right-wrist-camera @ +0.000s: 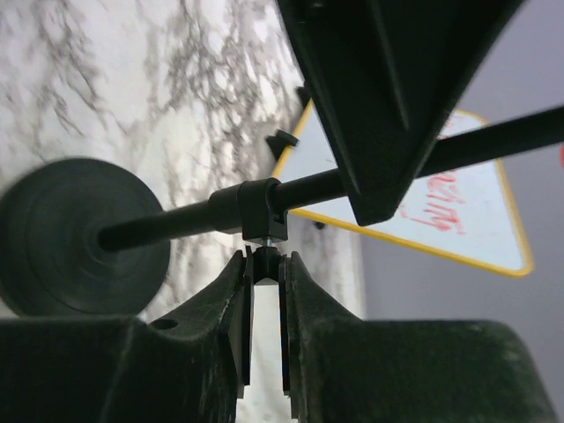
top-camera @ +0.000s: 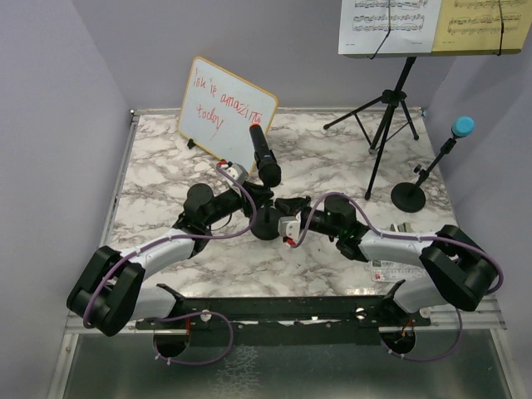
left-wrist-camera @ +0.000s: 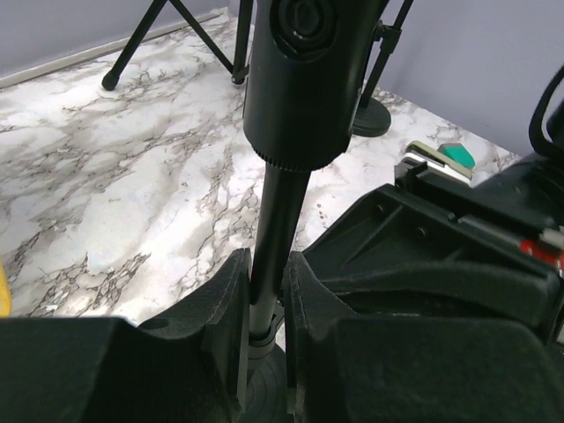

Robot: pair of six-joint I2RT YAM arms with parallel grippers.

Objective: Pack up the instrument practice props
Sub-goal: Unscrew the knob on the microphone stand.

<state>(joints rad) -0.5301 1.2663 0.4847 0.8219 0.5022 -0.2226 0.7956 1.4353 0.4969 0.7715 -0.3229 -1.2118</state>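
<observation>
A black microphone (top-camera: 265, 156) stands tilted in a small holder with a round black base (top-camera: 266, 224) at the table's middle. My left gripper (top-camera: 252, 198) is shut on the holder's thin pole (left-wrist-camera: 275, 229), just below the microphone body (left-wrist-camera: 304, 79). My right gripper (right-wrist-camera: 265, 264) is shut on the small screw knob of the clamp (right-wrist-camera: 256, 211) on that pole, near the base (right-wrist-camera: 84, 236). A blue-headed microphone (top-camera: 462, 126) sits on a second holder (top-camera: 409, 196) at the right. White (top-camera: 389, 25) and yellow (top-camera: 486, 23) sheet music rest on the tripod music desk (top-camera: 391, 108) at the back.
A wood-framed whiteboard (top-camera: 226, 108) with red writing leans at the back left, also behind the pole in the right wrist view. A small teal thing and a pale one lie near the right arm. The second holder's base (left-wrist-camera: 372, 115) and tripod legs (left-wrist-camera: 132, 53) stand beyond.
</observation>
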